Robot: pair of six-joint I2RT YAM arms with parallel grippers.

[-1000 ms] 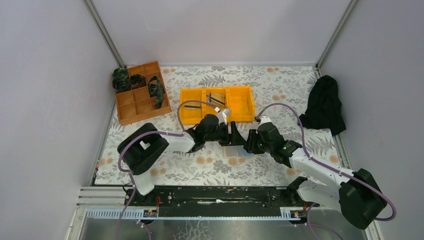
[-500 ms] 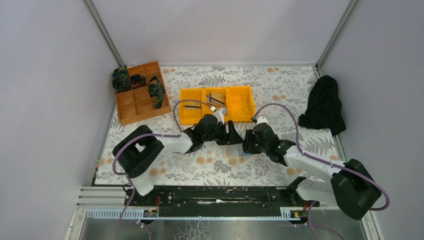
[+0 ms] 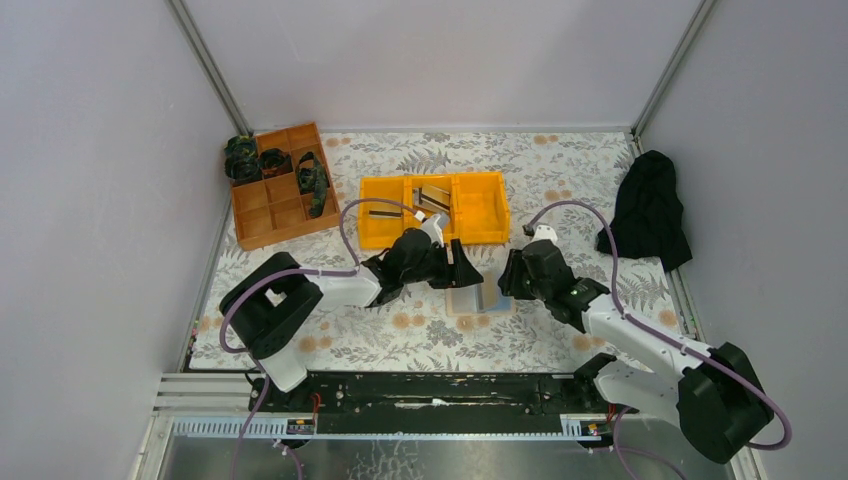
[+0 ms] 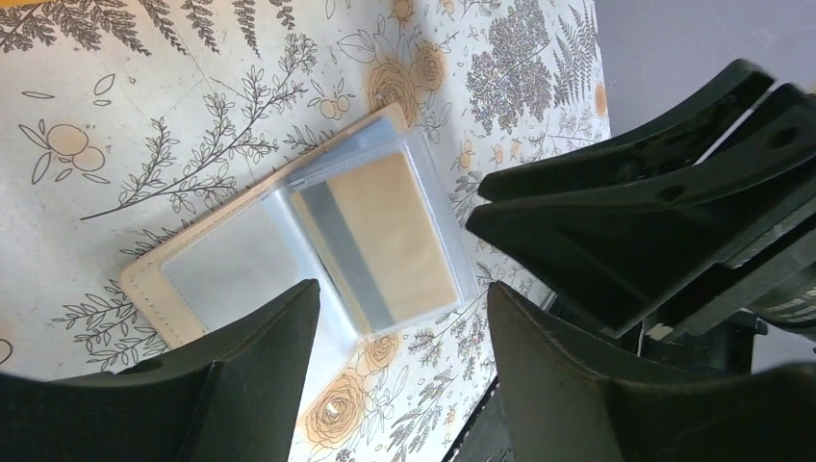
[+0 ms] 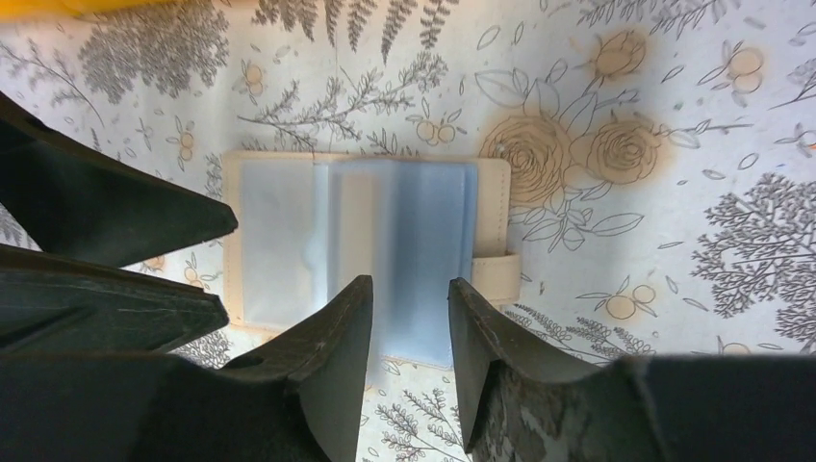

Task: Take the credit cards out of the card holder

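Note:
The card holder [image 3: 470, 299] lies open on the floral table between my two grippers. In the left wrist view its tan cover [image 4: 154, 294] holds translucent sleeves, and one sleeve shows a tan credit card [image 4: 390, 231] with a silver stripe. The right wrist view shows the holder [image 5: 274, 241] with pale blue-grey sleeves and a tan clasp tab. My left gripper [image 4: 404, 286] is open and empty just above the holder's near edge. My right gripper [image 5: 409, 281] stands narrowly open over a blue-grey sleeve, pinching nothing. More cards [image 3: 432, 197] lie in the yellow bin [image 3: 482, 208].
An orange-brown divided tray [image 3: 262, 222] with dark items stands at the back left. A black cloth [image 3: 650, 210] lies at the right edge. Grey walls close the table on three sides. The two grippers [image 3: 485, 275] face each other closely.
My right gripper has drawn back to the right, uncovering more of the open holder. My left gripper has shifted slightly to the left.

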